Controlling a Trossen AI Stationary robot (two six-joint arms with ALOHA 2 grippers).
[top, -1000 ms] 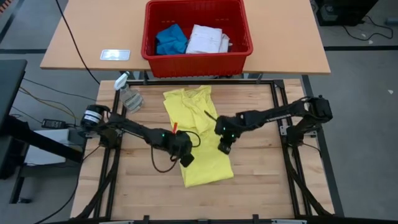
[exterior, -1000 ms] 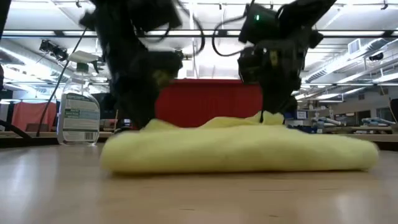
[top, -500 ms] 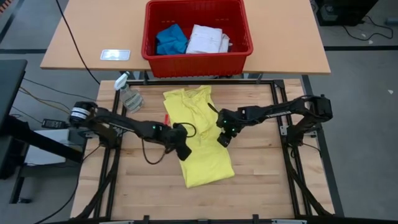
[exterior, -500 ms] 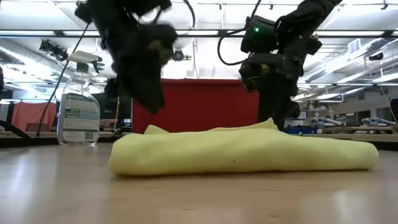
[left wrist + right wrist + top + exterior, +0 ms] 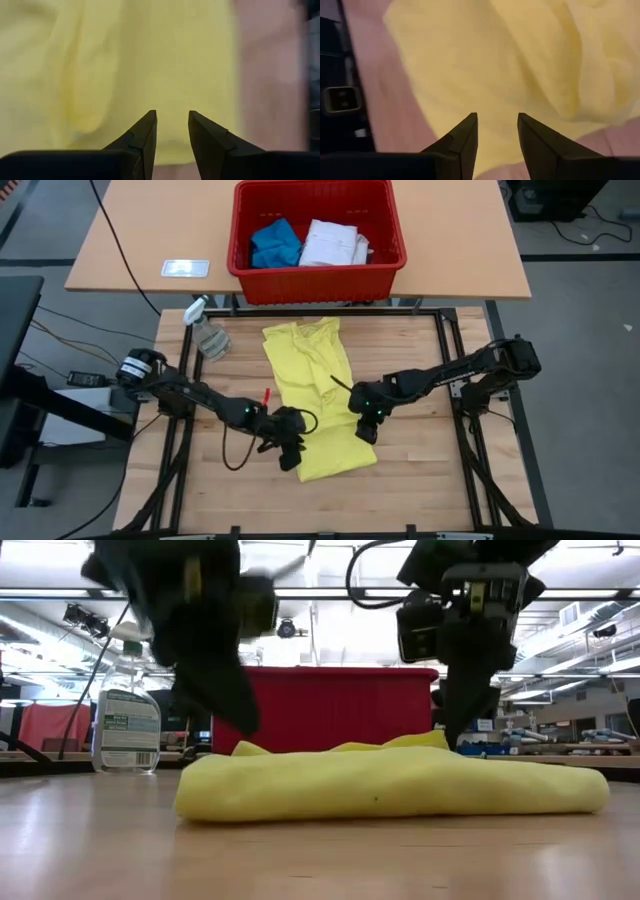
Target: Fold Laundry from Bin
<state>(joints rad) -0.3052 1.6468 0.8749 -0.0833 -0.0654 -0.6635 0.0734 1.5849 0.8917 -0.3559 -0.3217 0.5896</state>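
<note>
High view is showing the yellow T-shirt [image 5: 318, 402] lying folded on the bench [image 5: 420, 470], between the left claw [image 5: 287, 452] and the right claw [image 5: 366, 428]. Both are hovering open, holding nothing. Grabbing only one layer could be undoing the fold.

A butcher-block table [image 5: 420, 470] inside a black metal frame [image 5: 455, 355] is seen from above, set on a grey floor [image 5: 590, 380]; a second, tan table [image 5: 130, 250] is placed just behind it; a spray bottle [image 5: 125, 720] is stood near the wooden table's far left corner; cables [image 5: 60, 340] are trailed across the floor at left; long ceiling strip lights [image 5: 330, 592] are shown lit over cluttered workbenches [image 5: 560, 745] beyond.
</note>
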